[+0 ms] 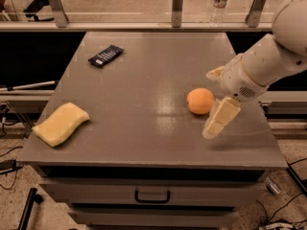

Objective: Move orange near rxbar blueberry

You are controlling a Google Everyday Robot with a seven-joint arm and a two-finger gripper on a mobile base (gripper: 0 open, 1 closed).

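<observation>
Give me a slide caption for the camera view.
Open-jawed gripper hovers beside the orange; rxbar blueberry lies near the table's far-left corner.

Table [144,80] layout: rxbar blueberry [106,55] far-left on the top. Sponge [61,123] near-left corner, well apart from the bar. Orange [200,101] right of centre, about mid-depth. Gripper [213,103] just right of the orange, above the right part of the top. Bottle [220,4] on the floor behind the far-right edge. Drawer handle [152,195] below the near edge, centred.
</observation>
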